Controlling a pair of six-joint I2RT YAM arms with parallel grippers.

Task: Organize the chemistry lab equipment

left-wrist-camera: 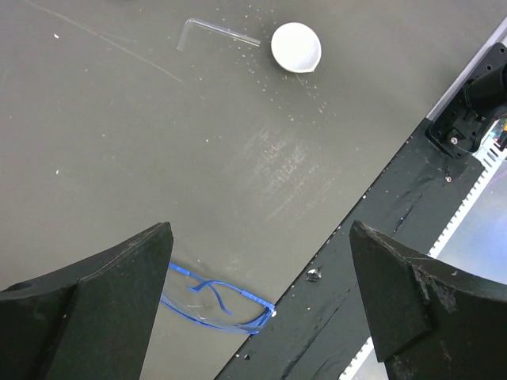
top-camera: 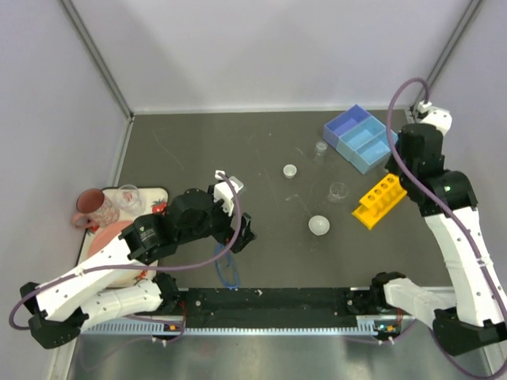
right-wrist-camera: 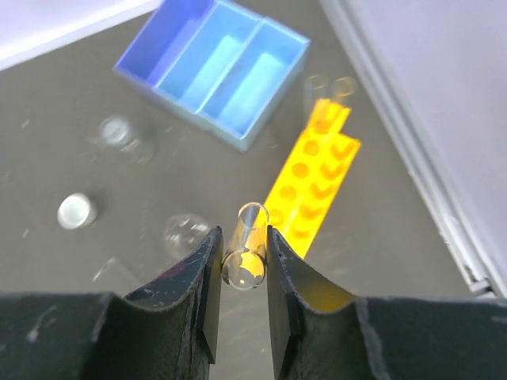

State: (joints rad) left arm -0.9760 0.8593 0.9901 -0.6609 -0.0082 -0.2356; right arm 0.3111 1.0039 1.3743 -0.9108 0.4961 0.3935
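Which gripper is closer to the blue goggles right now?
Left. The left gripper hangs open high up near the goggles; the right gripper is far off by the yellow rack, shut on a tube.

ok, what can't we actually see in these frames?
- Top view: right gripper and its tube hidden under the right arm.
- Left wrist view: goggles partly behind the left gripper.
- Top view: pink plate mostly under the left arm.
- Right wrist view: yellow rack near end behind the right gripper.
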